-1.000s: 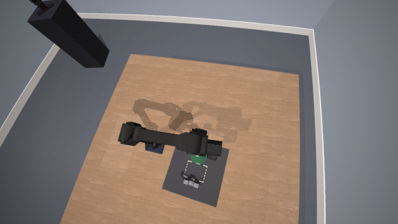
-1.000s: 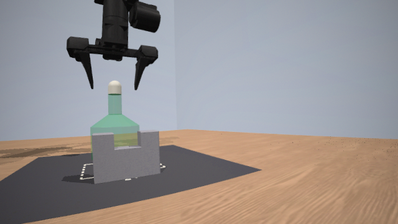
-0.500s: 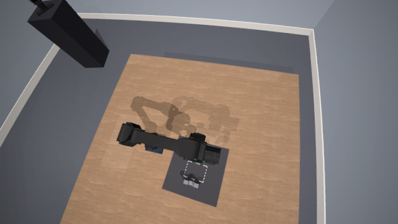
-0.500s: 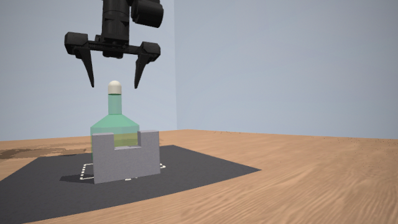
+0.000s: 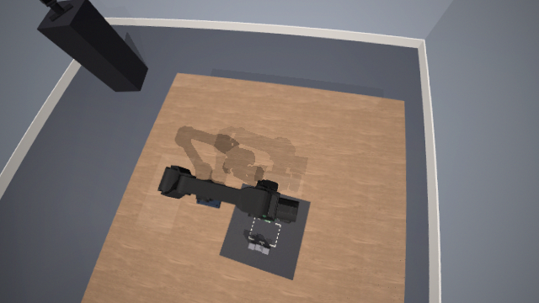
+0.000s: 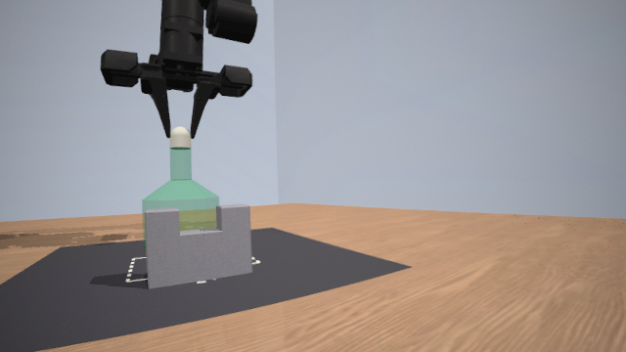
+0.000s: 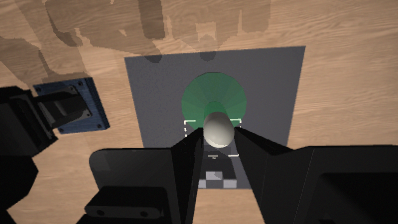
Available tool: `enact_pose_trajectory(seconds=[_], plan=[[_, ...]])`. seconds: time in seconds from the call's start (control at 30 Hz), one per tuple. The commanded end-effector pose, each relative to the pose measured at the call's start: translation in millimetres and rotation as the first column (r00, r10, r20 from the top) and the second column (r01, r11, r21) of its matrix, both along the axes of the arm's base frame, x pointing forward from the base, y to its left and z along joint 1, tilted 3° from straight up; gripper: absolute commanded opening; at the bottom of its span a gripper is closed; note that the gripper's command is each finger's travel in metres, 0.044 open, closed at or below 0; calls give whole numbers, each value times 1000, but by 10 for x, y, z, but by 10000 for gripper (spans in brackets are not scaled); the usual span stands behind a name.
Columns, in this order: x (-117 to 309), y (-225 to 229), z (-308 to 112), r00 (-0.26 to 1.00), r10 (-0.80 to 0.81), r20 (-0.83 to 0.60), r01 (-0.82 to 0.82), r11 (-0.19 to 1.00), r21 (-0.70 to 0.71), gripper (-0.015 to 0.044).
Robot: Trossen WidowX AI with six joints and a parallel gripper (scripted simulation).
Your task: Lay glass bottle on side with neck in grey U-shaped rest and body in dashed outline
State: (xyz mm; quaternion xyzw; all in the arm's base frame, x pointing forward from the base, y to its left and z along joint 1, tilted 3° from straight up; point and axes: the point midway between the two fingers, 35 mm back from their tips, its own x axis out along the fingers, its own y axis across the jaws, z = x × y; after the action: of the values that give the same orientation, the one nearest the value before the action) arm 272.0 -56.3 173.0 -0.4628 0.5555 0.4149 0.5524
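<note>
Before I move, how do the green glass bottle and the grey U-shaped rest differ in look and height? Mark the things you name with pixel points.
The green glass bottle [image 6: 181, 190] [image 7: 214, 87] is see-through; the grey U-shaped rest [image 5: 264, 251] [image 6: 198, 256] [image 7: 230, 183] is opaque. The bottle tapers to a capped neck; the rest has a notched top. The bottle stands taller than the rest. Both are upright on the dark mat [image 5: 290, 252] [image 6: 318, 269] [image 7: 160, 90].
</note>
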Motion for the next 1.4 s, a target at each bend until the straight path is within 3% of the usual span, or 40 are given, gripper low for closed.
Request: enact_pose_trajectory(seconds=[0.0,1.37], plan=[[2,7,-2,1000,4,1,-4,1000,5,106],[-52,-224,72,1000,16,7,-16,999,42,106]])
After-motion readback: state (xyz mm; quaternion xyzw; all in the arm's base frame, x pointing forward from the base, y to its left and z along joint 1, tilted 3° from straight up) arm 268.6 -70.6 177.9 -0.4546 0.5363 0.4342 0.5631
